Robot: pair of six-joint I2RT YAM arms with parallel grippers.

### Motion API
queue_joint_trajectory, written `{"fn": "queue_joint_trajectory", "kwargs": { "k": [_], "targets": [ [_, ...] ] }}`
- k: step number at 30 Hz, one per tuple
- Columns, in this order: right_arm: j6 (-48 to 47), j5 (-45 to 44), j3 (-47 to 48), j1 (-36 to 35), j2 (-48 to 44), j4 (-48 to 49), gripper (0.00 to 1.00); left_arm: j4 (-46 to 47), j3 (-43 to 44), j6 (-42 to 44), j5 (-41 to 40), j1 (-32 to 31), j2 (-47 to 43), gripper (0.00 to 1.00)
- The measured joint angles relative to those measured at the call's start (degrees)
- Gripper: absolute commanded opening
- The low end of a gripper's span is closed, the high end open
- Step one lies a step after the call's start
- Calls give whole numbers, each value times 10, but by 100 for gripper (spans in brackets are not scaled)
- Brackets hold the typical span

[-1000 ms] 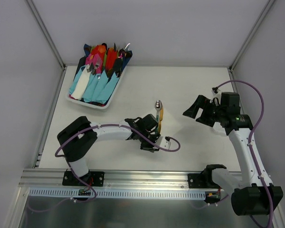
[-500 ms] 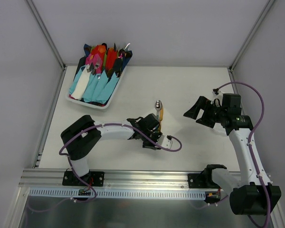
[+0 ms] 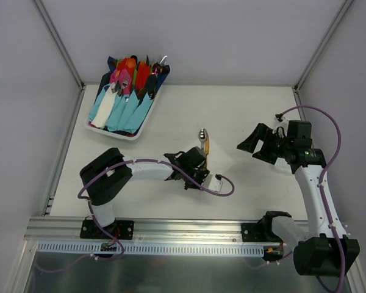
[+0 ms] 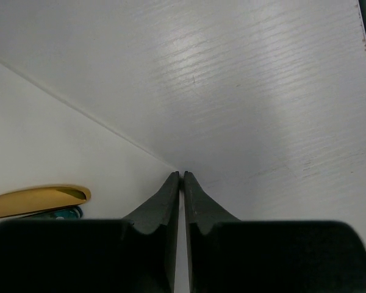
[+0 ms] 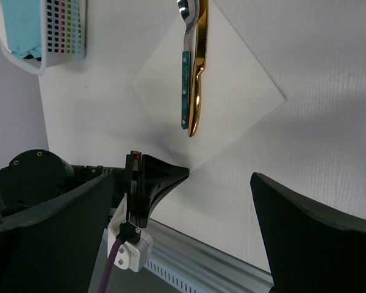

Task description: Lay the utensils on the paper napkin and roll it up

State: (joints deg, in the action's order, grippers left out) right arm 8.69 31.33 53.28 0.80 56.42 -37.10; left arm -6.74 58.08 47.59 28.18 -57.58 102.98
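Observation:
The paper napkin [image 5: 238, 91] lies flat as a white diamond on the white table. On it, side by side, rest a golden-yellow utensil [image 5: 198, 85] and a spoon [image 5: 185, 82] with a dark teal handle and a silvery head. In the top view they lie mid-table [image 3: 205, 143]. My left gripper [image 3: 205, 173] is low at the napkin's near corner, its jaws pressed together on that corner [image 4: 181, 175]. The golden piece [image 4: 36, 201] shows at its left. My right gripper [image 3: 253, 143] hovers wide open to the right, holding nothing.
A white slotted tray [image 3: 131, 135] at the back left holds pink, red and orange cutlery in light-blue wraps. A metal rail [image 3: 171, 229] runs along the near edge. Grey walls enclose the table on three sides.
My left gripper's jaws have closed at the napkin's near corner, and that arm edged slightly right. The right arm has barely moved.

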Motion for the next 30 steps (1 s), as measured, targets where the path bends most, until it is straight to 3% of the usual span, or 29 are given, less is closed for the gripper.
{"fn": "queue_joint_trajectory", "kwargs": {
  "k": [2, 14, 25, 30],
  "targets": [
    [0, 1, -1, 2, 0, 0, 99, 8, -3, -2, -3, -4, -1, 0],
    [0, 11, -6, 5, -4, 0, 99, 0, -39, -63, -15, -57, -40, 0],
    [-7, 17, -24, 5, 0, 4, 99, -42, 48, -92, 15, 9, -37, 0],
    [-7, 21, -35, 5, 7, 4, 95, -50, 100, -94, 31, 46, -7, 0]
  ]
}}
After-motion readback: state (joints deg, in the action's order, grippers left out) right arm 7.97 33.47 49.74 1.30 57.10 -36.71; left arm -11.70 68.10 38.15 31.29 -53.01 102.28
